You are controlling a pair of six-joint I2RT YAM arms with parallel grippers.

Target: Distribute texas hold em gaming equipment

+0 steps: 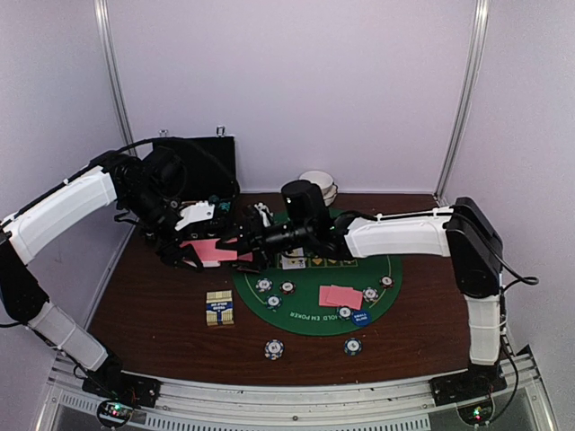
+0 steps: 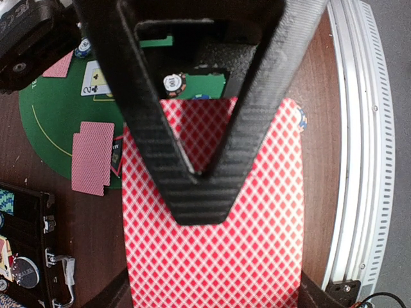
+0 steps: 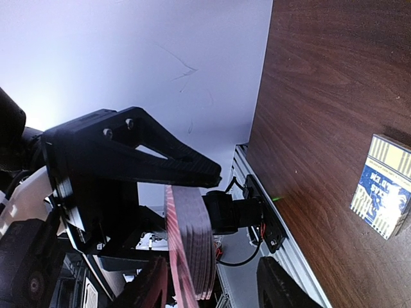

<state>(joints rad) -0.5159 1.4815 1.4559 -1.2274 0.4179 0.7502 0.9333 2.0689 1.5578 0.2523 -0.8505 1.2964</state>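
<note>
Pink-backed playing cards (image 2: 212, 256), a thick stack, hang above the left half of the tabletop (image 1: 162, 305), pinched flat between the fingers of the left gripper (image 2: 200, 205). The right gripper (image 3: 215, 289) has its fingers spread on either side of the stack's edge, one close to it and the other apart. Two loose cards (image 1: 340, 295) lie face down on the green mat (image 1: 314, 310) among striped chips (image 1: 264, 285). Two stray chips (image 1: 274, 348) sit on bare wood just off the mat, near a card box (image 1: 220, 308).

Worktop (image 1: 153, 301): dark wood grain, smooth, low sheen. Round mat (image 1: 305, 301): green felt-like cloth, matt. Card deck (image 2: 257, 244): coated paper, diamond-printed backs, slight gloss. Left fingers (image 2: 199, 192): black plastic, ribbed, matt. Front rail (image 2: 359, 160): ridged bare metal, bright.
</note>
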